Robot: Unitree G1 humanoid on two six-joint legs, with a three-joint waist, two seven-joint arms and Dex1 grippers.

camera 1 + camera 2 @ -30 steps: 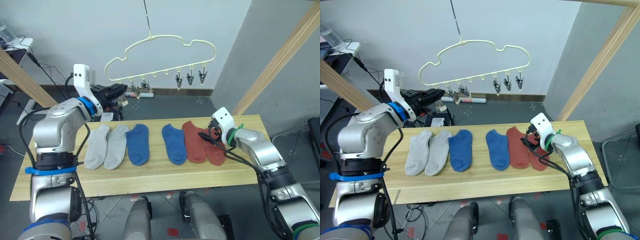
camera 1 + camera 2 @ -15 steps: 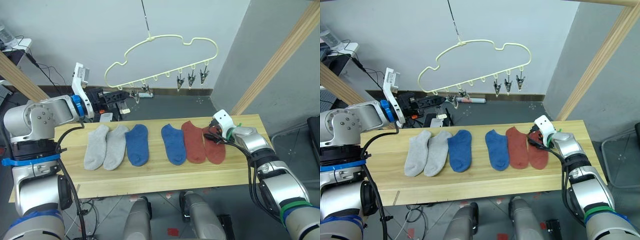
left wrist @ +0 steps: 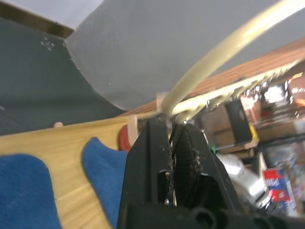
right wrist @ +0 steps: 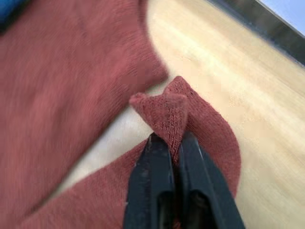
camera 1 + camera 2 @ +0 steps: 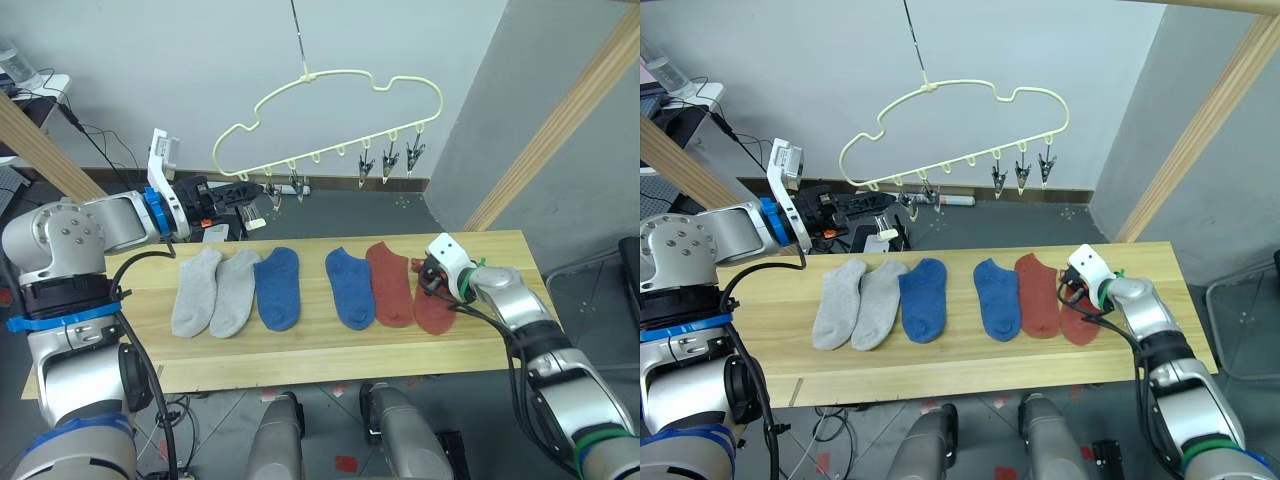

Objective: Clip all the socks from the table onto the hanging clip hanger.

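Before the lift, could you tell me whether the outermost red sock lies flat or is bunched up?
Bunched at one end: the right gripper has pinched a fold of the red sock upward, while the rest lies on the table.

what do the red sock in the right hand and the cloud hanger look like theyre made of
Rust red sock: soft knit fabric, matte; it bunches into a peak where the right hand pinches it. Clip hanger: thin pale-yellow wire, smooth, probably plastic-coated, with small dark metal-looking clips.

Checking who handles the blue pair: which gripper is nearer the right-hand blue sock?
Right. The right gripper pinches the outer rust sock, two socks from that blue sock; the left gripper is up at the clip hanger.
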